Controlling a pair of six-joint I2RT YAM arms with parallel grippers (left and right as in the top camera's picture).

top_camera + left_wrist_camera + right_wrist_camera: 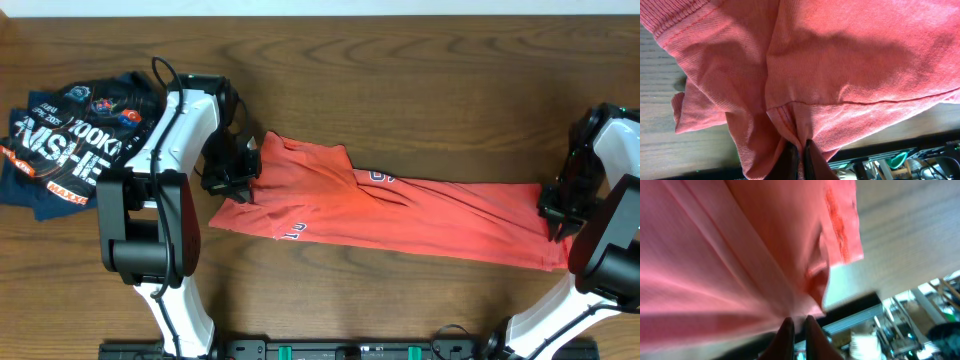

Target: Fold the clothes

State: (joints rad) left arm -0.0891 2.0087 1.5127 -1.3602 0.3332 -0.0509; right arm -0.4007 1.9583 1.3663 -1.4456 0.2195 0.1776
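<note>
Coral-red T-shirt point(400, 215) lies drawn out in a long band across the middle of the overhead frame, from centre-left down toward the right edge, on the wooden worktop point(420, 90). It looks doubled lengthwise. Scraps of white lettering show at a crease near centre and along the lower left edge.

Handling, as judged: light, limp cotton with no stiffness of its own. It will sag, bunch and wrinkle wherever unsupported. The knit is not slippery, so a pinch should hold. Best taken at hems, seams or corners, where the doubled cloth gives some thickness.

Left gripper point(238, 185) sits at the band's left end. In the left wrist view its jaws are nearly closed, with a pleat of red fabric pinched between them and a stitched seam running down into the pinch.

Right gripper point(557, 218) sits at the right end. The right wrist view is blurred, but the jaws stand close together with gathered cloth fanning out from between them.

Dark printed garment point(70, 145) lies crumpled at upper left, apart from the shirt.
</note>
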